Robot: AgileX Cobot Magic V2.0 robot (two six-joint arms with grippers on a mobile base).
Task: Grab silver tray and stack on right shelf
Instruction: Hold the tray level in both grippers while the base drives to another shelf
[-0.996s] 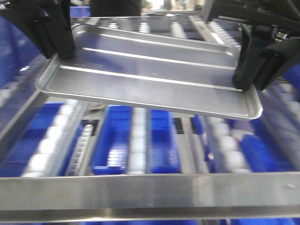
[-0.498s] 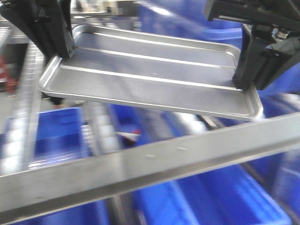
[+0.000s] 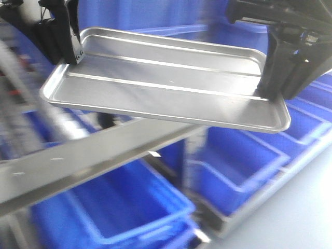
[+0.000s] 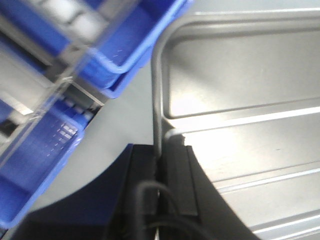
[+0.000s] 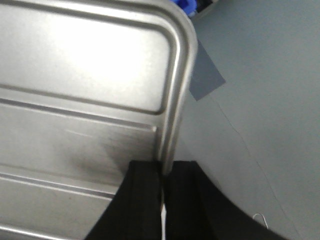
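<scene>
The silver tray hangs level in the air between my two grippers, its two long ridges showing across its floor. My left gripper is shut on the tray's left rim; in the left wrist view the gripper pinches that rim. My right gripper is shut on the tray's right rim; in the right wrist view the gripper clamps it. A blurred brushed-steel shelf bar slants below the tray. The roller rails show blurred at the left.
Blue bins stand below and to the right of the tray, with more at the left in the left wrist view. Grey floor lies under the tray's right end, with a patch of grey tape.
The view has swung: the steel bar slid left and tilted more, the roller rails moved to the picture's left edge, and blue bins now fill the background. The tray stays held in both grippers.
</scene>
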